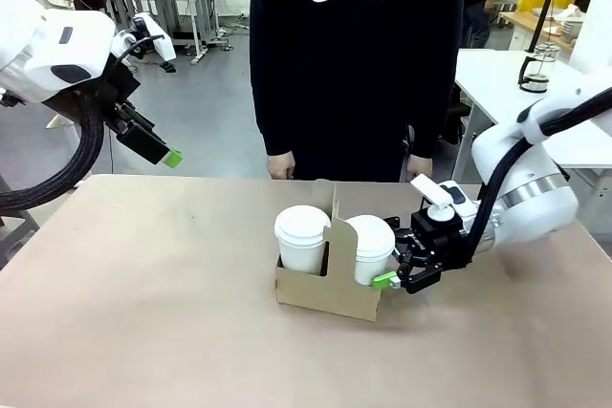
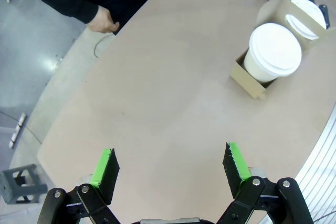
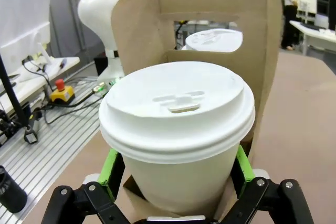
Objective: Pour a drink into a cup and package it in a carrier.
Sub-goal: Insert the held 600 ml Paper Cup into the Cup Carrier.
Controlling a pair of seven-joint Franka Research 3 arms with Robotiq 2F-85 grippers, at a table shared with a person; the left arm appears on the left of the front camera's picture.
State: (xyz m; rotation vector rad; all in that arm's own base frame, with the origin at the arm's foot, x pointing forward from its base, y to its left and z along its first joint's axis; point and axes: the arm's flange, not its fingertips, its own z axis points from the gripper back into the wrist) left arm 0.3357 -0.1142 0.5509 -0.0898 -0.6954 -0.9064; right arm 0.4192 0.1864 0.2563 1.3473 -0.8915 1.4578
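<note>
White lidded cup (image 3: 176, 129) sits in the brown cardboard carrier (image 1: 330, 289) mid-table, beside a second lidded cup (image 1: 302, 238). I see my right gripper (image 1: 394, 272) with its green pads straddling that cup, jaws spread, not squeezing. My left gripper (image 2: 170, 169) hangs wide open above bare table (image 2: 157, 93).
</note>
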